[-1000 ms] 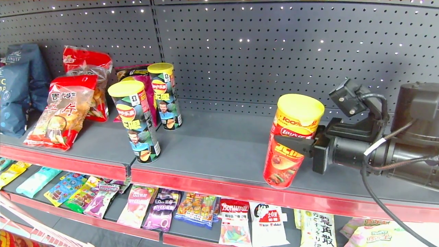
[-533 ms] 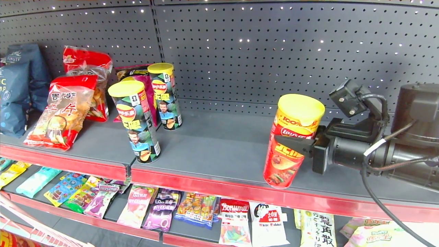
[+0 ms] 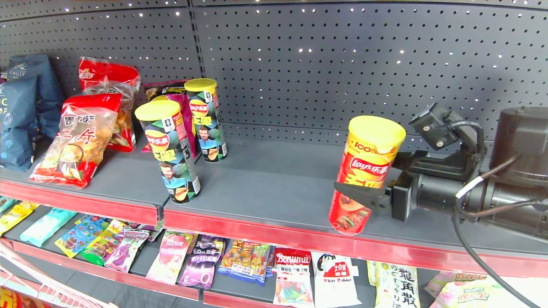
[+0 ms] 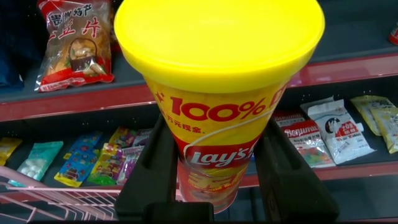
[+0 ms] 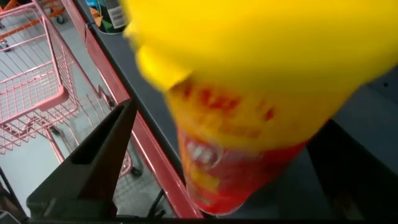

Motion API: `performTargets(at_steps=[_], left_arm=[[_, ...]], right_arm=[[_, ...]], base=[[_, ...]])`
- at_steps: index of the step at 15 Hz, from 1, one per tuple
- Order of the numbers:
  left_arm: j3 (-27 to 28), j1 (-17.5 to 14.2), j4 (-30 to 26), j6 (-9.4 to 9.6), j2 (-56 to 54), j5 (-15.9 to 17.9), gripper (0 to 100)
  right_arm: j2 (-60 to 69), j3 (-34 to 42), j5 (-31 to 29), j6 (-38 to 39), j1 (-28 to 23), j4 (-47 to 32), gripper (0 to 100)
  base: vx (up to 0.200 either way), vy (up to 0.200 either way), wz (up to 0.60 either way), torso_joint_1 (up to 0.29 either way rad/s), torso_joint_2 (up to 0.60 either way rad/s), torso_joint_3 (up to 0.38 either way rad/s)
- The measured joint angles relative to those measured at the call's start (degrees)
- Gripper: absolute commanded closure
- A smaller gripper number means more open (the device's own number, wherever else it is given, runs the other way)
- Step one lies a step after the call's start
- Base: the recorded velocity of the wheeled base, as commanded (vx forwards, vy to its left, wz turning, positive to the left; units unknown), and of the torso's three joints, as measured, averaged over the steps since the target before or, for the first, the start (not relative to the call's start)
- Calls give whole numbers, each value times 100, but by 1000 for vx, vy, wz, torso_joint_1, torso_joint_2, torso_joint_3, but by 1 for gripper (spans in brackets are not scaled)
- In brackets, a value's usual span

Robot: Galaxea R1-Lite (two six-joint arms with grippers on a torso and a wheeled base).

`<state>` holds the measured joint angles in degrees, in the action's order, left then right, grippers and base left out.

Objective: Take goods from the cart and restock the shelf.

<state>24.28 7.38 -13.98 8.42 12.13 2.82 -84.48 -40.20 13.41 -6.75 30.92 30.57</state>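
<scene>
- The red canister [image 3: 368, 145] with the yellow lid stands upright on the upper shelf [image 3: 274, 184], right of centre and close to the red front rail [image 3: 257, 233]; its base rests on the shelf, so it appears to need no support
- The right gripper [image 3: 357, 179] brackets this canister from the right and is released: in the right wrist view a gap shows between the fingers [image 5: 93, 168] and the can wall, which suggests the placement is done and the arm is free to draw back
- The left gripper [image 4: 216, 124] is clenched on a second canister [image 4: 217, 37] of the same kind, held in the air on the near side of the shelving with the pink cart [image 4: 56, 202] low beside it; judged to be the next item awaiting a slot
- Bare shelf lies between the red canister and the two dark canisters [image 3: 169, 154] to the left, the likeliest room for more stock
- Snack bags [image 3: 77, 141] lean at the far left; a perforated back panel [image 3: 342, 64] closes the far side; flat sweet packets [image 3: 257, 261] line the lower shelf [image 3: 141, 261]
</scene>
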Motion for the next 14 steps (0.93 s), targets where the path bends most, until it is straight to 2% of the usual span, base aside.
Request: performTargets(at_steps=[8, 11, 13, 14], left_arm=[[16, 11, 0, 2, 18, 9, 100], [22, 9, 16, 2, 49, 2, 100], [77, 9, 24, 0, 71, -20, 100], [134, 6, 33, 0, 88, -37, 100]], right_arm=[[1318, 1317, -93, 2, -140, -48, 0], [2076, 1690, -116, -167, -951, -294, 0], [2817, 1788, -118, -255, -1518, -1189, 0], [3329, 1782, -118, -282, -1771, -1903, 0]], base=[[0, 0, 0, 0, 0, 0], [0, 0, 0, 0, 0, 0], [0, 0, 0, 0, 0, 0], [0, 0, 0, 0, 0, 0]])
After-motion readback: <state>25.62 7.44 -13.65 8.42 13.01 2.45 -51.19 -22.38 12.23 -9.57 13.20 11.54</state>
